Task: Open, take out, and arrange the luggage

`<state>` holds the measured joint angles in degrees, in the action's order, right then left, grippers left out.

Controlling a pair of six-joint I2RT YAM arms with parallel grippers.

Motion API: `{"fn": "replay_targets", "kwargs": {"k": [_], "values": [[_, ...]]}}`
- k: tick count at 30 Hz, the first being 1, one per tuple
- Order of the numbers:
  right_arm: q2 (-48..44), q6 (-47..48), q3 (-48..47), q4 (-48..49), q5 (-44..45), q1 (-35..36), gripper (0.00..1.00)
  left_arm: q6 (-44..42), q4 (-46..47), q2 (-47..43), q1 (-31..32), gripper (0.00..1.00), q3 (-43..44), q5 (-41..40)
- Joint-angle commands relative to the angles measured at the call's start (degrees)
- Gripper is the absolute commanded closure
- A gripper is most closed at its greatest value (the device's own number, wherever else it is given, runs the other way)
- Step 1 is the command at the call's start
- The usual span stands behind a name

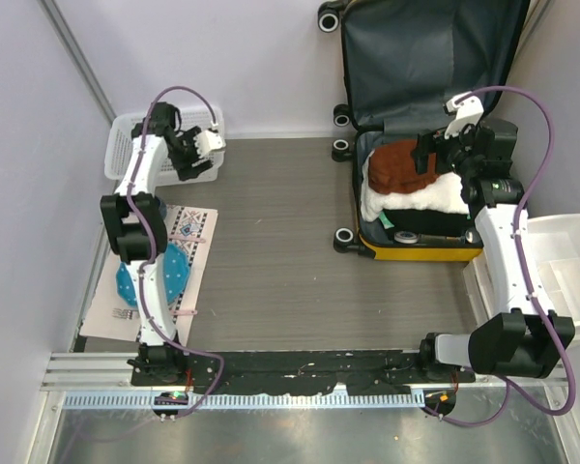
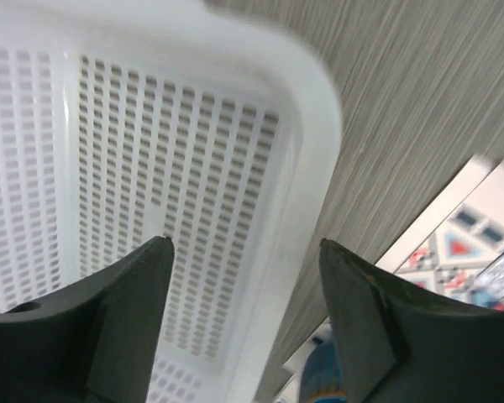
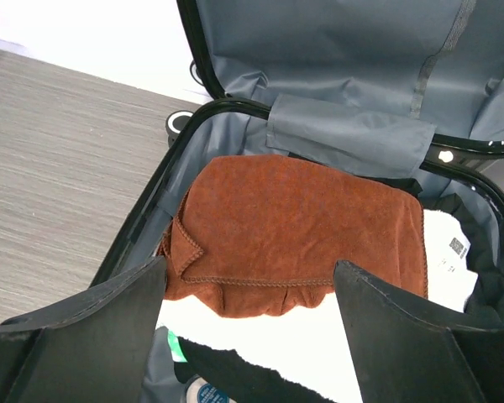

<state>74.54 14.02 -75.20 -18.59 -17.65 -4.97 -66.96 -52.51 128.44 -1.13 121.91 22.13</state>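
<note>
The luggage (image 1: 418, 253) lies open at the back right, its yellow shell on the floor and its grey-lined lid (image 1: 425, 58) raised behind. Inside are a folded brown towel (image 1: 398, 162) on a white towel (image 1: 416, 198), with black items (image 1: 430, 227) in front. My right gripper (image 1: 433, 155) hovers open just above the brown towel (image 3: 302, 218), nothing between its fingers; in the right wrist view the right gripper (image 3: 250, 264) frames the towel's near edge. My left gripper (image 1: 209, 145) hangs open and empty over the corner of the white mesh basket (image 2: 151, 126).
White plastic drawer bins (image 1: 561, 271) stand right of the luggage. At the left lies a patterned sheet (image 1: 188, 232) with a blue object (image 1: 164, 275) on it. The mesh basket (image 1: 126, 145) sits in the back left corner against the wall.
</note>
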Motion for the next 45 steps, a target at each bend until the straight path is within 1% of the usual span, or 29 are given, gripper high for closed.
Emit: {"fn": "replay_targets", "kwargs": {"k": [1, 5, 6, 8, 9, 11, 12, 13, 14, 18, 20, 22, 24, 26, 27, 29, 30, 31, 32, 33, 34, 35, 37, 38, 39, 41, 43, 44, 45], "values": [[-2.2, -2.1, -1.1, -0.2, 0.4, 0.1, 0.13, -13.0, -4.9, 2.8, -2.3, 0.3, 3.5, -5.5], [-2.0, -2.6, -1.8, -0.2, 1.3, 0.1, 0.13, -16.5, -5.9, 5.2, -3.5, 0.45, 4.1, -6.9], [-2.0, -2.6, -2.0, -0.3, 1.5, 0.1, 0.13, -18.0, -6.0, 5.5, -3.6, 0.53, 4.0, -7.1], [-2.4, -2.4, -1.9, -0.5, 1.7, 0.1, 0.13, -19.3, -6.3, 5.9, -3.9, 0.61, 4.0, -7.0], [-2.6, -2.5, -1.7, -0.5, 1.8, 0.1, 0.13, -20.0, -6.4, 5.9, -3.9, 0.71, 4.0, -6.1], [-2.9, -2.8, -1.4, -0.6, 1.9, 0.1, 0.13, -21.5, -5.5, 5.5, -3.7, 0.83, 3.9, -3.8], [-3.0, -3.0, -1.4, -0.6, 2.0, 0.1, 0.13, -21.8, -4.9, 5.0, -3.4, 0.92, 3.8, -1.2], [-3.1, -3.3, -1.3, -0.7, 2.0, 0.1, 0.13, -21.8, -3.9, 4.6, -3.2, 0.98, 3.4, -0.4], [-3.2, -3.7, -1.3, -0.6, 2.0, 0.1, 0.13, -21.8, -1.2, 4.3, -2.3, 1.0, 3.2, -0.2], [-3.7, -4.8, -0.9, -0.7, 1.7, 0.1, 0.14, -21.1, 1.0, 5.2, 0.6, 1.0, 6.2, -0.2], [-4.1, -5.1, -0.7, -0.7, 1.6, 0.1, 0.14, -19.2, -1.0, 7.3, 5.2, 1.0, 11.7, -1.4], [-5.0, -5.2, -0.4, -1.0, 1.7, 0.1, 0.14, -15.9, -1.3, 7.4, 7.8, 1.0, 15.3, -2.7], [-5.7, -5.0, 0.0, -1.3, 2.1, 0.1, 0.14, -12.9, -2.6, 6.0, 11.7, 1.0, 15.6, -4.5], [-7.1, -4.9, 0.2, -1.8, 2.4, 0.1, 0.14, -10.0, -3.7, 2.1, 15.1, 1.0, 12.1, -5.7], [-7.5, -4.6, 0.1, -2.1, 2.5, 0.1, 0.14, -7.0, -4.1, 0.6, 16.0, 1.0, 10.2, -5.4], [-8.3, -4.1, -0.5, -3.9, 3.0, 0.1, 0.14, -3.5, -5.2, -4.8, 18.2, 1.0, 3.5, -3.5], [-8.5, -4.1, -0.9, -4.4, 3.5, 0.1, 0.14, 1.1, -5.1, -6.9, 19.1, 1.0, -1.5, -3.5], [-8.8, -3.7, -1.0, -5.5, 3.8, 0.1, 0.14, 3.5, -5.0, -8.5, 20.3, 1.0, -3.8, -3.7], [-9.2, -3.6, -1.0, -6.1, 3.8, 0.1, 0.14, 5.0, -6.4, -10.0, 22.8, 1.0, -6.0, -3.5], [-9.6, -3.3, -1.0, -6.5, 3.8, 0.1, 0.14, 6.6, -6.9, -13.4, 24.2, 1.0, -10.3, -3.1], [-9.7, -2.6, -0.9, -7.9, 3.9, 0.1, 0.14, 13.8, -6.2, -14.7, 25.7, 1.0, -12.5, -3.6], [-9.9, -2.4, -0.8, -8.5, 3.9, 0.1, 0.14, 17.5, -5.2, -16.1, 28.8, 1.0, -14.3, -3.7], [-10.2, -2.2, -0.4, -9.9, 4.5, 0.1, 0.14, 24.4, -5.4, -18.7, 31.7, 1.0, -18.9, -2.0], [-10.5, -2.0, 0.0, -10.2, 4.6, 0.1, 0.13, 25.9, -5.1, -19.4, 34.8, 1.0, -20.6, -1.6], [-11.0, -1.7, 0.7, -10.3, 4.5, 0.1, 0.13, 28.0, -4.0, -19.9, 36.3, 1.0, -23.6, -2.3], [-11.5, -1.3, 1.3, -10.6, 4.0, 0.1, 0.14, 31.6, -3.3, -20.5, 40.0, 1.0, -25.4, -3.4], [-12.1, -1.1, 1.6, -10.9, 3.7, 0.1, 0.14, 33.9, -3.5, -19.6, 41.9, 1.0, -26.4, -5.2], [-12.2, -1.0, 1.7, -10.9, 3.4, 0.1, 0.13, 37.1, -4.0, -18.9, 42.9, 1.0, -26.0, -5.7], [-12.3, -0.8, 1.8, -10.9, 3.4, 0.1, 0.13, 37.6, -5.1, -17.9, 43.1, 1.0, -24.7, -5.3]]}}
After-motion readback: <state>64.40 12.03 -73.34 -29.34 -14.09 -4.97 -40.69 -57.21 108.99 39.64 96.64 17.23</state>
